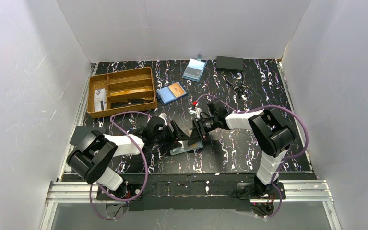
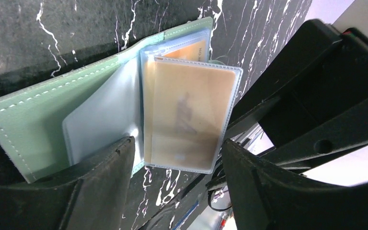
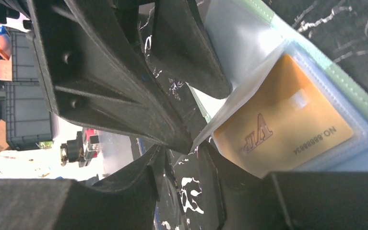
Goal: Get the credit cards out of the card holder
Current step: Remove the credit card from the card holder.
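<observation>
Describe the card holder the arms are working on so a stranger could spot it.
On the black marbled table, look near the front, between the left pincer and right pincer. The card holder lies open, pale green stitched cover, clear sleeves, gold cards; the two holders farther back are blue.

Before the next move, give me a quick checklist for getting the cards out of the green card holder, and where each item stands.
1. Card holder lying open: ok.
2. Left gripper open, clear sleeve between its fingers: ok.
3. Right gripper gripping a sleeve corner: cannot tell.
4. Gold card out of its sleeve: not ok, it sits inside.
5. Room between the two grippers: not ok, they are very close together.
</observation>
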Robot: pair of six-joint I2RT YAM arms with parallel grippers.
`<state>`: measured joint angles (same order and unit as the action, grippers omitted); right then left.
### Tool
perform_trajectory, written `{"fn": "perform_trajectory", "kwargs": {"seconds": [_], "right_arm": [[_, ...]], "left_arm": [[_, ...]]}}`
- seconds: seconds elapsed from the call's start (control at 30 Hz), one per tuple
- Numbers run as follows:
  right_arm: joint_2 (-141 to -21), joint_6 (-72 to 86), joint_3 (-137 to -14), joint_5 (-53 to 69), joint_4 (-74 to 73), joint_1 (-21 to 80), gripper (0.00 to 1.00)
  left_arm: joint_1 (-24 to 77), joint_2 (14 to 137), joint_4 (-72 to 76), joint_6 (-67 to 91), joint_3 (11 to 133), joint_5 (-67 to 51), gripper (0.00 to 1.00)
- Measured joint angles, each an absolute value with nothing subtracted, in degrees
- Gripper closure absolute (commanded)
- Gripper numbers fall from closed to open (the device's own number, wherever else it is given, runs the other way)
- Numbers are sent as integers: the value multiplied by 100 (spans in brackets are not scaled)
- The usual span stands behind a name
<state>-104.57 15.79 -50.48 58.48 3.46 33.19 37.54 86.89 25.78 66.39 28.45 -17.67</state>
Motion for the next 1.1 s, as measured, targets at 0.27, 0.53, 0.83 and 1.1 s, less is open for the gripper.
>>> {"fn": "perform_trajectory", "kwargs": {"seconds": [0.27, 0.53, 0.83, 1.1], "right_arm": [[-10495, 1133, -5435, 5843, -93, 3542, 53], [-10497, 926, -5476, 5955, -250, 3699, 41], [-10510, 1011, -5478, 6278, -43, 3754, 25], [-10610, 1402, -5487, 6337, 626, 3981, 24]], "left_arm": [[3662, 8538, 2792, 6761, 2659, -1848, 28], [3588, 8495, 3179, 6930, 2429, -1900, 26], [3548, 8486, 3391, 7074, 2305, -1911, 27], [3500, 8486, 3433, 7116, 2274, -1957, 36]]}}
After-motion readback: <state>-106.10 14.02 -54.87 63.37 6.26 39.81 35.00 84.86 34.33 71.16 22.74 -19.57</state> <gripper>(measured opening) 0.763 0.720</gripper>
